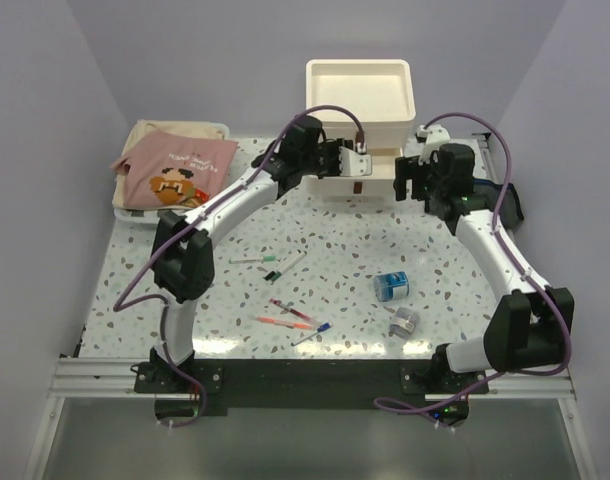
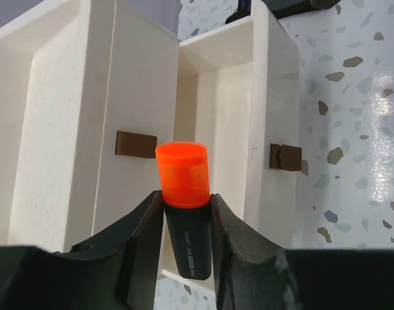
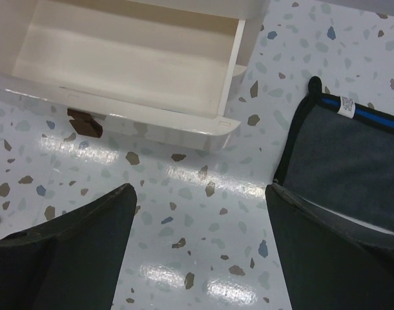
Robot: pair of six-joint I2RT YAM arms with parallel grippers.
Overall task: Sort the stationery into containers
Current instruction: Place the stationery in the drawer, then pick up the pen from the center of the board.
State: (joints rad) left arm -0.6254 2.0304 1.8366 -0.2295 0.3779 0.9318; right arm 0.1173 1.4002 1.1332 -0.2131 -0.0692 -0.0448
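Note:
My left gripper [image 2: 186,205] is shut on an orange-capped marker [image 2: 181,169] with a black body and holds it in front of the cream-white drawer unit [image 2: 68,116]. One drawer [image 2: 216,123] is pulled out and looks empty. In the top view the left gripper [image 1: 347,160] is at the unit's front [image 1: 357,95]. My right gripper [image 3: 200,213] is open and empty over the table, between the open drawer [image 3: 132,64] and the navy pouch [image 3: 352,155]. Thin pens [image 1: 290,318], a green-tipped pen [image 1: 275,266], a blue roll [image 1: 390,287] and a grey roll [image 1: 403,322] lie on the table.
A white tray with a pink printed bag [image 1: 175,172] sits at the back left. Brown handles [image 2: 135,143] show on the drawer fronts. The pouch [image 1: 512,200] lies at the right edge, partly under the right arm. Purple walls close in the sides and back.

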